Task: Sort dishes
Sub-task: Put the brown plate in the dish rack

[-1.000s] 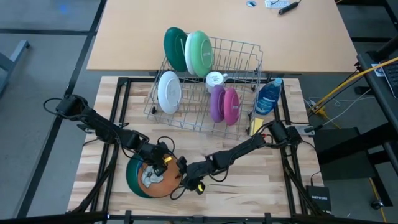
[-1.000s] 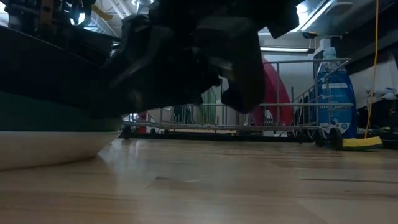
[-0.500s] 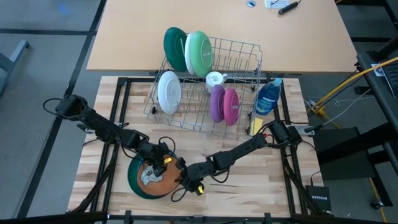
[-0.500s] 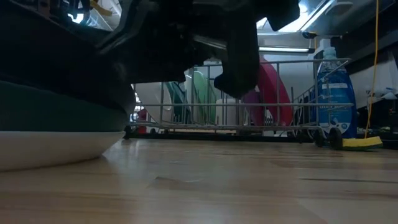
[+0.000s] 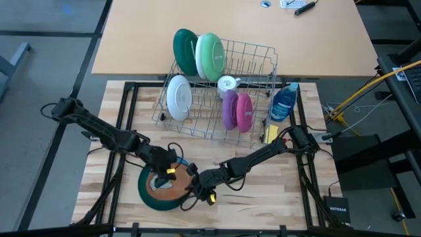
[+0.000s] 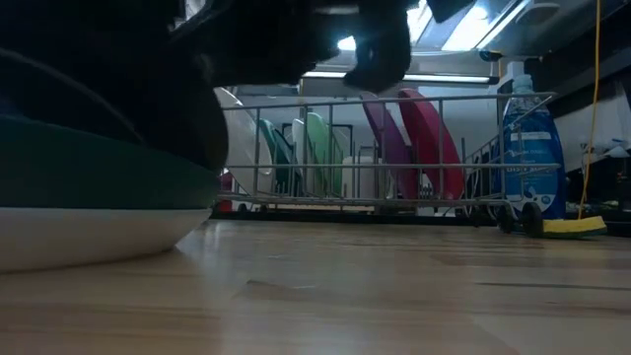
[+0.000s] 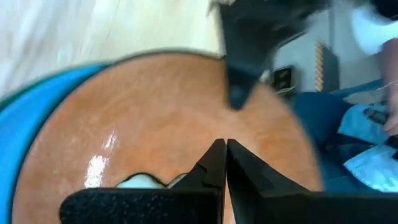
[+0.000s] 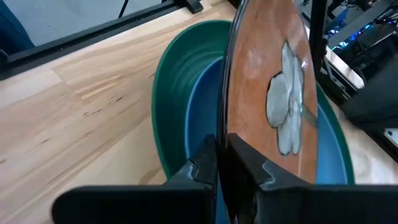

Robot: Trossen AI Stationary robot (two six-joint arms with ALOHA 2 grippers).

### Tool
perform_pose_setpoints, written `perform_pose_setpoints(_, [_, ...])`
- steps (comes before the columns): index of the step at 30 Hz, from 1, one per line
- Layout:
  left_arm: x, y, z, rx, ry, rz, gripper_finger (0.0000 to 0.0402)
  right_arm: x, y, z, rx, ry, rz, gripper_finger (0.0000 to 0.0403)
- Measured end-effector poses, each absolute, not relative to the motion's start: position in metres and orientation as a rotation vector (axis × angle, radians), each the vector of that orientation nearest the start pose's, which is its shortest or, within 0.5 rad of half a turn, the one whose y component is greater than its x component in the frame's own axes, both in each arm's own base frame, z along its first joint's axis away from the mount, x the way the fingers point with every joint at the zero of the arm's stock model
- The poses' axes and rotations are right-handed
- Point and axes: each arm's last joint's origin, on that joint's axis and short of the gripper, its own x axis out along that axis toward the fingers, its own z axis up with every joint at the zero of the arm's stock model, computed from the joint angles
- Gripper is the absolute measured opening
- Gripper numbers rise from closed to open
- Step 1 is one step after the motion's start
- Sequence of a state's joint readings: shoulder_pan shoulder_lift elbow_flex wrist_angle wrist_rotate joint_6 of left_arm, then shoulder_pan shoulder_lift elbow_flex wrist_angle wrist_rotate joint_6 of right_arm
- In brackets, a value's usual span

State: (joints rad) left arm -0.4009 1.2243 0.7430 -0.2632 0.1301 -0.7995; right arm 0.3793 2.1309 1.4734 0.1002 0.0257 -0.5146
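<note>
Item: orange-brown plate [image 5: 169,186] with a white flower motif, at the near left of the tabletop [image 5: 276,191]. It lies over a blue dish [image 8: 202,118] nested in a dark green bowl [image 5: 152,199], face upward, tilted with one edge raised.

Right pincer [image 5: 192,189]: clamped on the plate's rim at its right edge.

Left pincer [image 5: 166,176]: fingers pressed together, empty, over the plate's face.

Dish rack [image 5: 253,62], far side: other plates standing on edge.

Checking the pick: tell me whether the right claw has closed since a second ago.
Yes. The right claw, beside the dark green bowl short of the dish rack, was open; now it pinches the brown plate by its rim.
</note>
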Motion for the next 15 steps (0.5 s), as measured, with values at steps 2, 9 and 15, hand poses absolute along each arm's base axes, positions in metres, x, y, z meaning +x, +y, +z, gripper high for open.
perform_pose_setpoints(2, [0.222, -0.097, 0.237, -0.619, 0.844, -0.192, 0.0003, 0.437, 0.173, 0.180, -0.605, 0.452, 0.478, 0.0021])
perform_pose_setpoints(9, [0.203, -0.086, 0.272, -0.542, 0.648, -0.189, 0.0003, 0.431, 0.171, 0.196, -0.572, 0.478, 0.466, 0.0020])
perform_pose_setpoints(15, [0.186, -0.078, 0.293, -0.538, 0.529, -0.213, 0.0003, 0.426, 0.168, 0.206, -0.534, 0.499, 0.452, 0.0020])
